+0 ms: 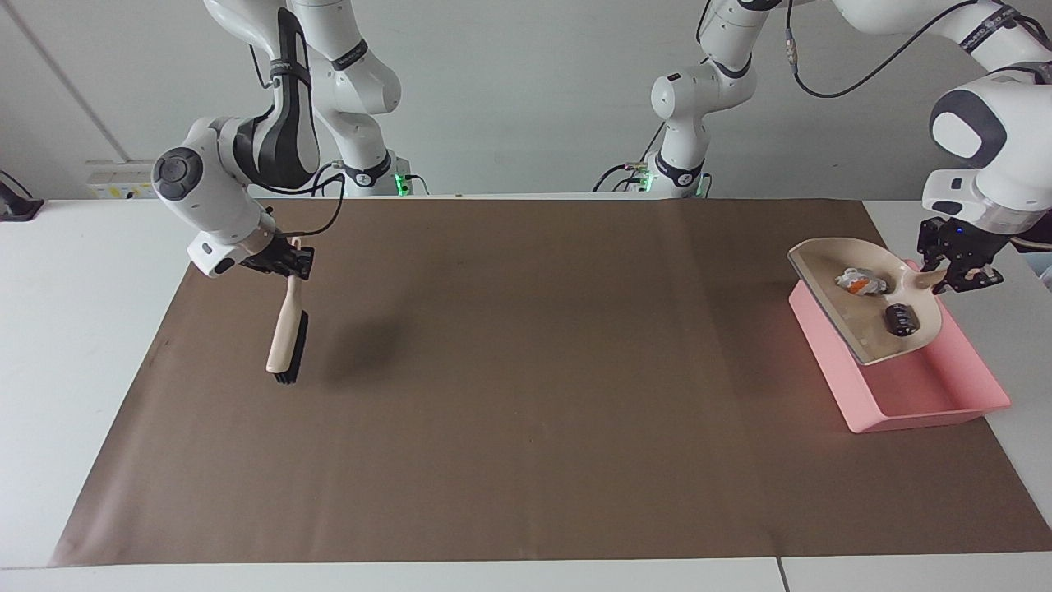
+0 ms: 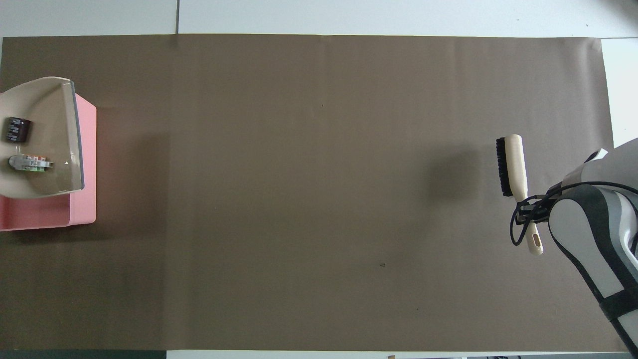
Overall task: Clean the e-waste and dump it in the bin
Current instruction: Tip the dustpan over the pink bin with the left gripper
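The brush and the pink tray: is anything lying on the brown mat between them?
Nothing. Between the brush and the pink tray, the overhead view shows only bare brown mat.

The left gripper (image 1: 956, 275) is clamped on the handle of the beige dustpan (image 1: 855, 329), holding the pan raised and tilted over the pink bin (image 1: 912, 395). Inside the pan lie the two e-waste pieces: the white block (image 1: 859, 281) with an orange mark, and the dark cylinder (image 1: 900, 318) beside it. Well apart from the bin, toward the right arm's end of the brown mat (image 1: 526, 411), the right gripper (image 1: 289, 261) grips the brush (image 1: 287, 335) by its handle, bristle head hanging down over the mat.
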Motion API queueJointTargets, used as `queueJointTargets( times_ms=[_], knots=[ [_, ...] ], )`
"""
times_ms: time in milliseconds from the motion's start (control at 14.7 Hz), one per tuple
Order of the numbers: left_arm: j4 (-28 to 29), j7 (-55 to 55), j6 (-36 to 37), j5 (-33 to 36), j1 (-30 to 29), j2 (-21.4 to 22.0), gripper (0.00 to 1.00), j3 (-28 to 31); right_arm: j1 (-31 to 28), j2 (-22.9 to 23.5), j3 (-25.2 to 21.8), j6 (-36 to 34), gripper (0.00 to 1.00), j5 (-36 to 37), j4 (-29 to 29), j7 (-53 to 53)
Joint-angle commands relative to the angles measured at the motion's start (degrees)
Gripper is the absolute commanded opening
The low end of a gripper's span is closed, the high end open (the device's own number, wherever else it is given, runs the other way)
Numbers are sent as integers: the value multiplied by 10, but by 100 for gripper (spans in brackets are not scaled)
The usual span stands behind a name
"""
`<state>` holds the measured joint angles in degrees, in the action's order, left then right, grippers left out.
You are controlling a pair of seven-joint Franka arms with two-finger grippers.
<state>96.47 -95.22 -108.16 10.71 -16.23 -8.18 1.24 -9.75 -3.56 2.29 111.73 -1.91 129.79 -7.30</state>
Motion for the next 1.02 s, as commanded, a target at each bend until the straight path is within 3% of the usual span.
queueJointTargets(
  times_ms=[0,272,545,613,681,817,953],
  knots=[
    [-32,-11,8,42,-15,-18,3,7,-12,-10,8,32,0,16,27,-24],
    [-32,3,-38,155,-16,-26,2,13,-16,-16,7,89,1,37,65,-34],
    [-27,122,-58,308,-4,-30,0,14,-20,-17,8,92,6,38,68,-43],
    [-23,160,-52,343,4,-30,0,13,-20,-17,8,91,14,38,69,-43],
    [-9,193,-53,374,18,-30,0,13,-18,-17,8,86,32,39,68,-43],
    [13,234,-57,465,30,-31,0,13,-16,-16,8,81,99,39,64,-43],
    [35,261,-53,517,46,-25,0,13,-16,-12,10,68,100,39,44,-42]
  ],
)
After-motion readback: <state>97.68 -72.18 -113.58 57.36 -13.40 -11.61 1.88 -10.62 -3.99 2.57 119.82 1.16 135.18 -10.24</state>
